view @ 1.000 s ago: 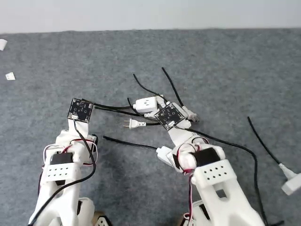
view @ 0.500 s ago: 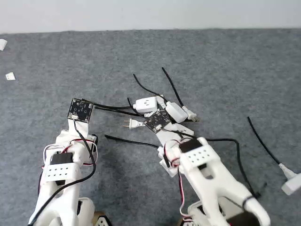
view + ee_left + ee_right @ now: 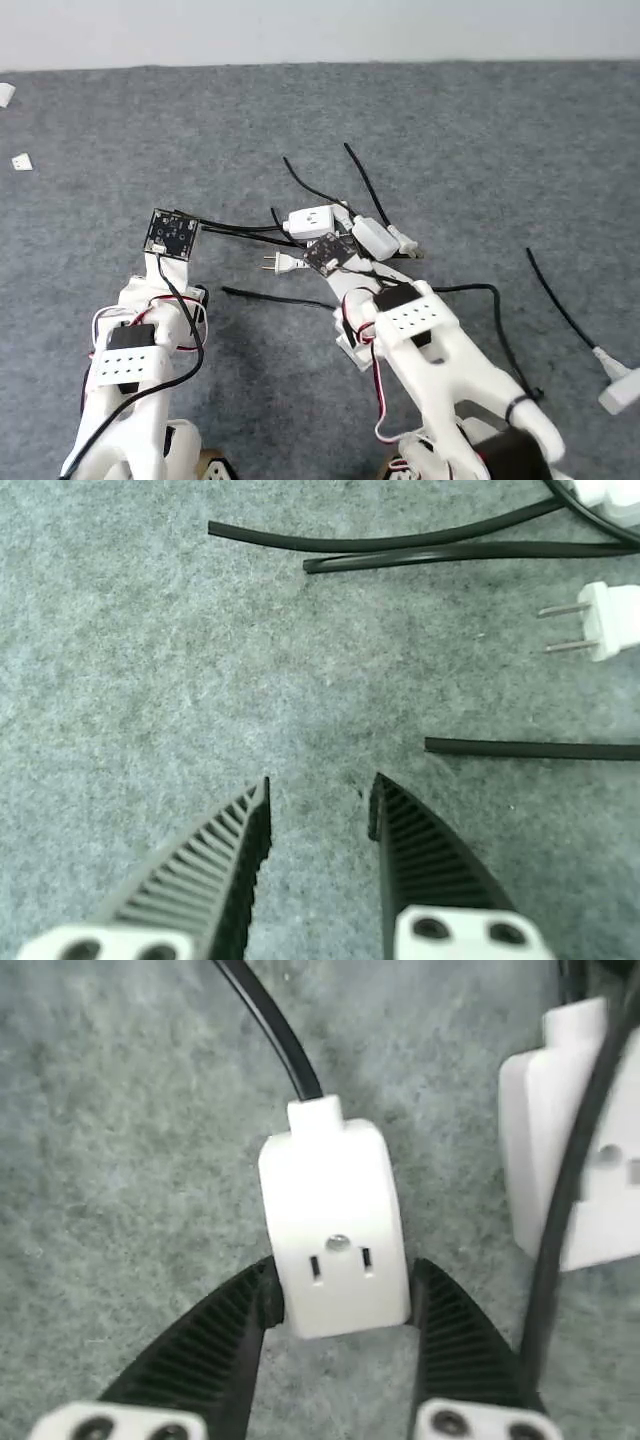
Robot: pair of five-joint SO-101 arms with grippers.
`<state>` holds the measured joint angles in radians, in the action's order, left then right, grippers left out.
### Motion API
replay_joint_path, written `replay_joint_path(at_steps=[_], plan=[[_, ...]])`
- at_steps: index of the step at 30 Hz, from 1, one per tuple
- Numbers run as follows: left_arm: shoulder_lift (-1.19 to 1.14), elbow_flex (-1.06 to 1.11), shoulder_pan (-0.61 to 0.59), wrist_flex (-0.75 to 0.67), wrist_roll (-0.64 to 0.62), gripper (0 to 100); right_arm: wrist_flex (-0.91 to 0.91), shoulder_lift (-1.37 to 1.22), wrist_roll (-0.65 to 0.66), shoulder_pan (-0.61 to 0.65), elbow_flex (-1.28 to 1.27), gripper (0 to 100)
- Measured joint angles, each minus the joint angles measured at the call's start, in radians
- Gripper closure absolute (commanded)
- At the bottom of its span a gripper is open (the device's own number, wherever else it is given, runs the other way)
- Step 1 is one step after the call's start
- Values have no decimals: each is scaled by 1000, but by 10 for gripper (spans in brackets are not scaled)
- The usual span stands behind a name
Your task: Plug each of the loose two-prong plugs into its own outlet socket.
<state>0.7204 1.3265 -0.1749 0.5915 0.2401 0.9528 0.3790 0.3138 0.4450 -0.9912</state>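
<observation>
While your right claw point(image 3: 340, 1282) pinches a white socket point(image 3: 335, 1230) by its two sides (slots facing the wrist camera, cord leaving from the far end), your left claw point(image 3: 320, 785) hangs spread over the carpet point(image 3: 150, 660). Seen from above, the loose plug point(image 3: 287, 263) lies unplugged at 3 o'clock of your left claw, prongs pointing to 9 o'clock. A second socket point(image 3: 375, 238) lies near it, at 3 o'clock of that plug.
</observation>
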Motion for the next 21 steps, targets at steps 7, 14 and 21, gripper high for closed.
replay_joint_path(at_steps=[7,14,21], plan=[[0,0,0,0,0,848,52,316,-2,92,-121,990],[0,0,0,0,0,848,146,675,137,273,-292,988],[0,0,0,0,0,848,192,770,387,287,-422,732]])
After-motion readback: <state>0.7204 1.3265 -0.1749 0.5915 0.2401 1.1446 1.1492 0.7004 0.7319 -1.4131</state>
